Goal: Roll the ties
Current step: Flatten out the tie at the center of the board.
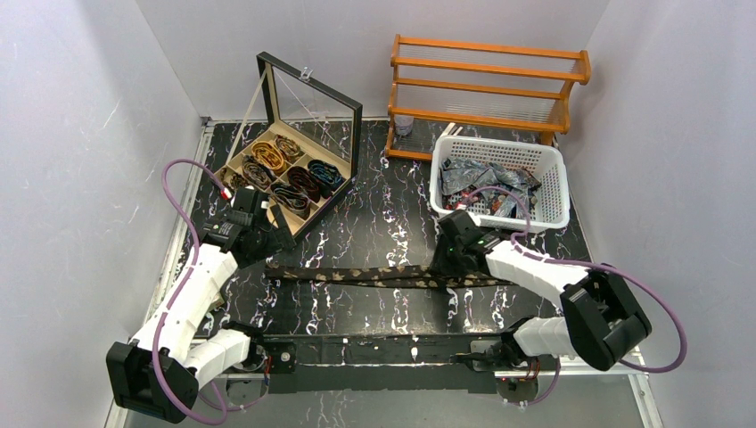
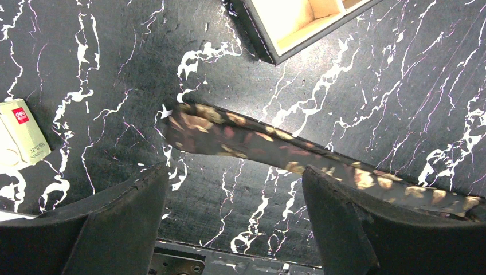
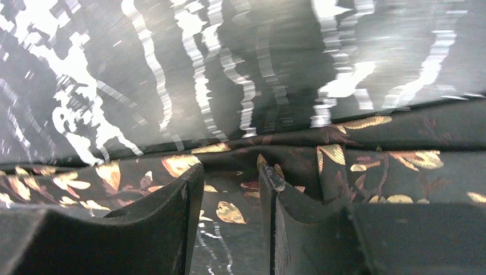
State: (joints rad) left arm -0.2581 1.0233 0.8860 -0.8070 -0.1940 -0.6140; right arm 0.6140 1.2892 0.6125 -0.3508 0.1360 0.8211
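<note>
My left gripper [image 2: 235, 177] spread wide over gold-leaf necktie [image 2: 229, 134] tip; right gripper [image 3: 229, 172] narrow on same strip, pinch unconfirmed. Risk: limp fabric bunches, roll skews.

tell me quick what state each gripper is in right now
left gripper: open, holding nothing, over the end of the dark floral tie
right gripper: fingers narrowly apart on the same tie, grip cannot be told

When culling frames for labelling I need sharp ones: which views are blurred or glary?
Top external view: sharp, evenly lit, no glare on the black white-veined marble-pattern table. Left wrist view: sharp; the dark gold-leafed fabric tie reads crisply. Right wrist view: table smeared into streaks by motion blur, tie mildly soft.
</note>
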